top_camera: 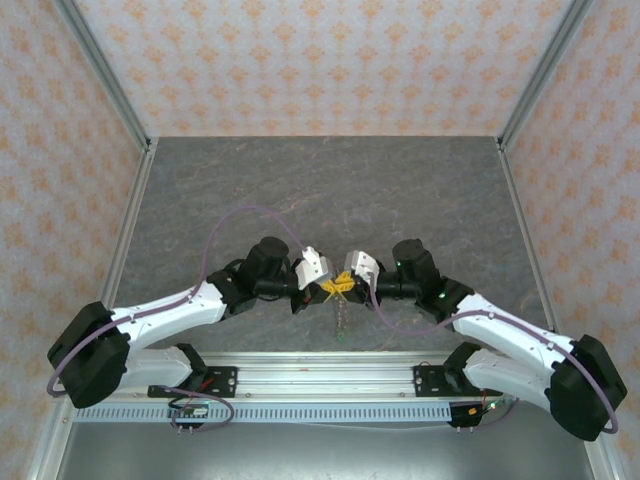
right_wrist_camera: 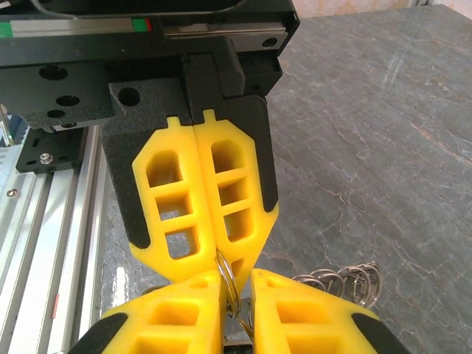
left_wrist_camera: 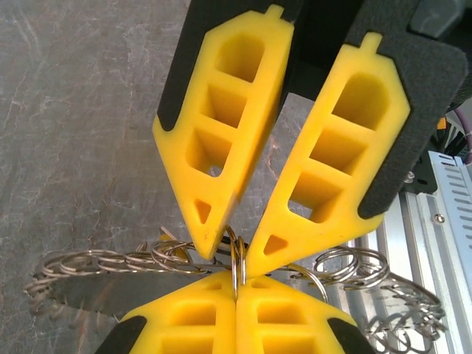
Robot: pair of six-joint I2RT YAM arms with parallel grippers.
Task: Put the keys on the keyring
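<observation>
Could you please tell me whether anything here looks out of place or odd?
Nothing looks damaged or spilled. The one untidy thing is the keyring: pinched in the shut left gripper, its linked rings trail loosely to both sides, one end toward the metal rail. The right gripper stands slightly open around it.

we see bright, even, diffuse light in all three views. the grey table [top_camera: 330, 180] carries only faint, soft-edged shadows, and the overhead view is sharp throughout. in the left wrist view the keyring [left_wrist_camera: 96, 262] blurs toward the left edge, and the metal rail [left_wrist_camera: 450, 184] looks washed out.
</observation>
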